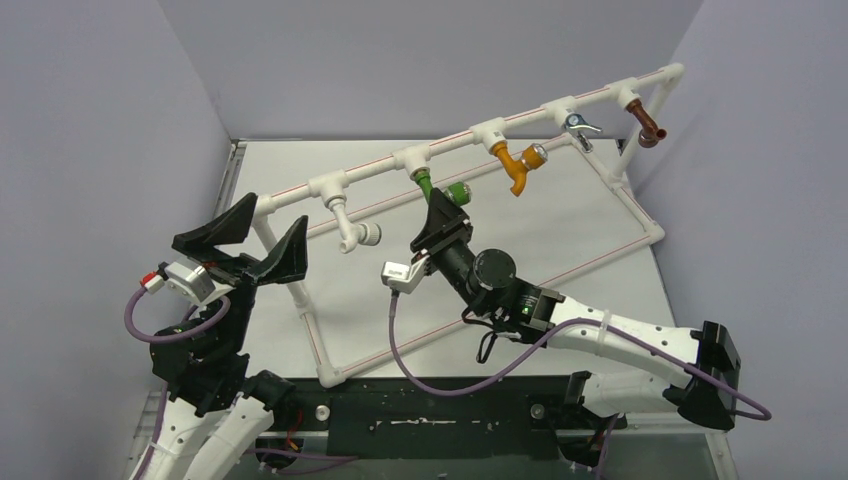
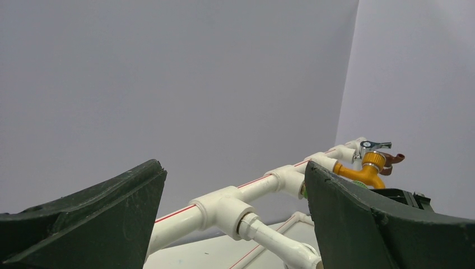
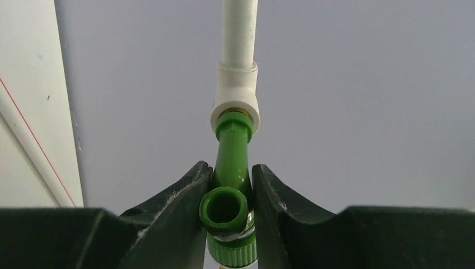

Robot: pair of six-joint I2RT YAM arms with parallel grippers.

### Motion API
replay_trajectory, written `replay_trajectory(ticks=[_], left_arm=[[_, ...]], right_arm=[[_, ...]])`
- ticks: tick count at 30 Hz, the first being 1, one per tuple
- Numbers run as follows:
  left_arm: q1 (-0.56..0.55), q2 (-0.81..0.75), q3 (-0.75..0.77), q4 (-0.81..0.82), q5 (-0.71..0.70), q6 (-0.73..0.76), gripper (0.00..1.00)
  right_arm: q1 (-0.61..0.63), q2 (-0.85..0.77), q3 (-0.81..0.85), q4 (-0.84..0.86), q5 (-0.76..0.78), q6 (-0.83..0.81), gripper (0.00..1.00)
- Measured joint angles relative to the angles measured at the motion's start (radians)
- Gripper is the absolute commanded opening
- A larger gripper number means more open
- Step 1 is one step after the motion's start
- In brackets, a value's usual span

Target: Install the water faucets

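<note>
A white pipe frame point(image 1: 380, 165) with red stripes stands on the table. Faucets hang from its top rail: a white one point(image 1: 352, 234), a green one point(image 1: 440, 188), an orange one point(image 1: 518, 164), a silver one point(image 1: 577, 126) and a brown one point(image 1: 648, 127). My right gripper point(image 1: 443, 214) is shut on the green faucet point(image 3: 231, 185), whose stem sits in a white tee fitting point(image 3: 236, 101). My left gripper point(image 1: 262, 240) is open and empty, left of the white faucet point(image 2: 274, 238), near the frame's left end. The orange faucet point(image 2: 367, 171) shows past its right finger.
Grey walls close in the white table point(image 1: 520, 240) at left, back and right. The frame's lower rails point(image 1: 500, 290) lie across the table surface. Purple cables point(image 1: 440, 385) loop from both wrists near the arm bases.
</note>
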Motion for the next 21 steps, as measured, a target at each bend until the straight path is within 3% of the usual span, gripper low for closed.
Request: replay_trajectory(ticks=[4, 14, 21], left_arm=[[-0.002, 0.0, 0.0, 0.0, -0.002, 0.0, 0.94], [-0.002, 0.0, 0.0, 0.0, -0.003, 0.001, 0.94], [-0.002, 0.0, 0.0, 0.0, -0.003, 0.001, 0.94]], right_arm=[[0.001, 0.003, -0.004, 0.039, 0.007, 0.048, 0.0], [0.021, 0.035, -0.047, 0.226, 0.054, 0.224, 0.0], [0.021, 0.044, -0.063, 0.342, 0.079, 0.533, 0.0]])
